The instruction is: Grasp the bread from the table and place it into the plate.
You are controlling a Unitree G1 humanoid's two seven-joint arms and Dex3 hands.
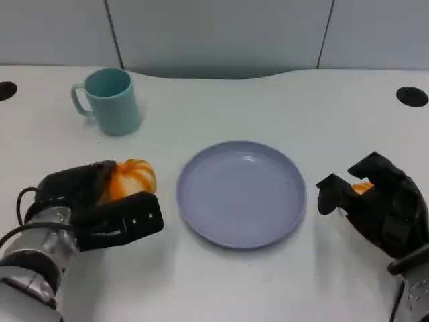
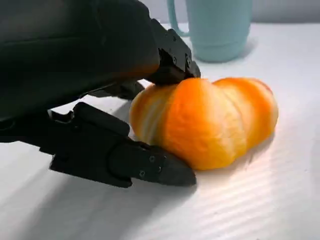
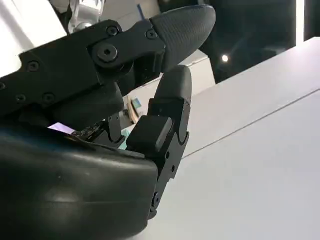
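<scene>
The bread (image 2: 205, 120), a lobed, glossy, apparently soft and light roll, lies on the surface (image 1: 221, 282) left of the plate (image 1: 242, 194), the left robot hand (image 1: 100, 204) bracketing its sides but seemingly not yet clamped; recommend gentle side grip.

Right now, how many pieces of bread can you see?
1 for certain: bread on the table between the left hand's fingers. An orange bit under the right hand may be another.
</scene>
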